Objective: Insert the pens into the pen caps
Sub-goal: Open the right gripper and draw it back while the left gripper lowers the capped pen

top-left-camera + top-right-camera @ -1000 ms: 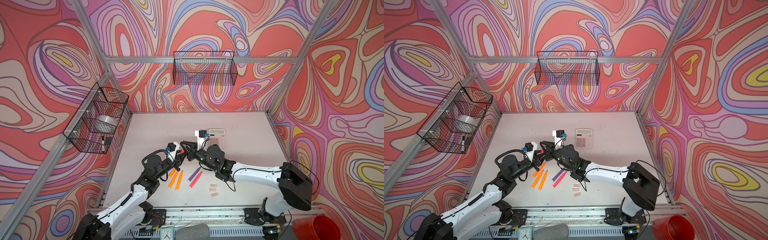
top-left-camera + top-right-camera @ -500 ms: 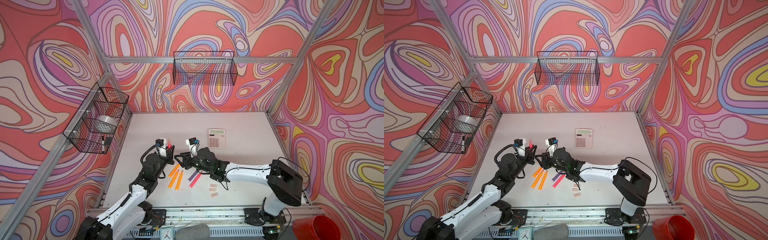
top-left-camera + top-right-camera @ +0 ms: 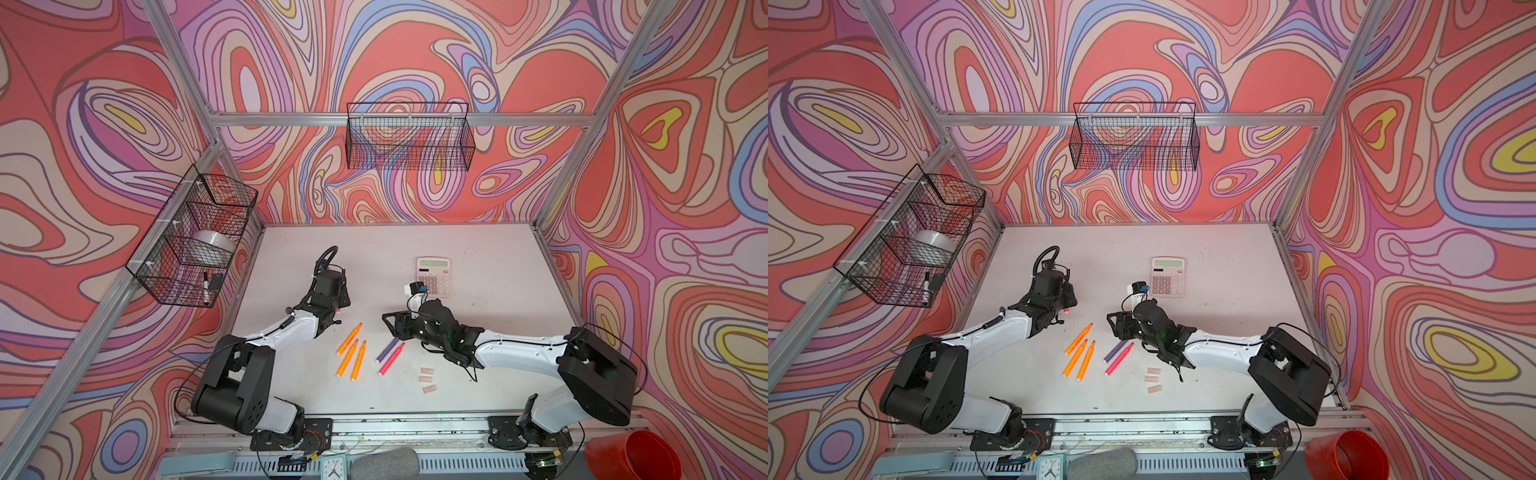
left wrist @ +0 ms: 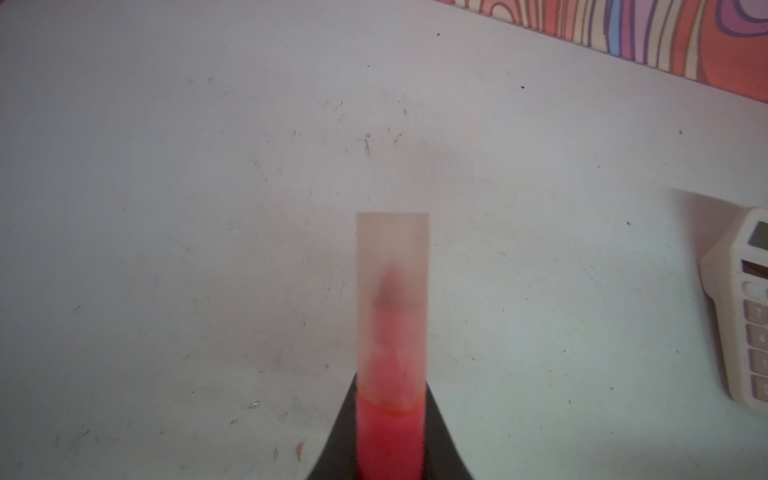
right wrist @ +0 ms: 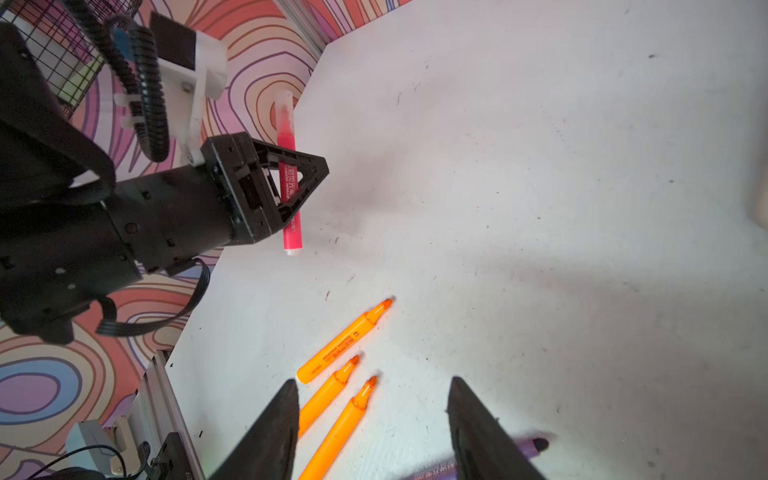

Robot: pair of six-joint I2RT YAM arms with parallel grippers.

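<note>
Left end effector (image 5: 305,176): grips capped pink pen (image 5: 286,133) | side basket (image 3: 176,293): tape (image 3: 212,245), marker (image 3: 205,286)

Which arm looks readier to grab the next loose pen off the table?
Right. The right gripper is open and empty, close to the purple pen and the orange pens. The left gripper is shut on a pink pen already wearing its cap.

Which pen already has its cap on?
The pink pen held in the left hand: a pale cap covers its tip. The three orange pens, the purple pen and the other pink pen lie uncapped on the table.
</note>
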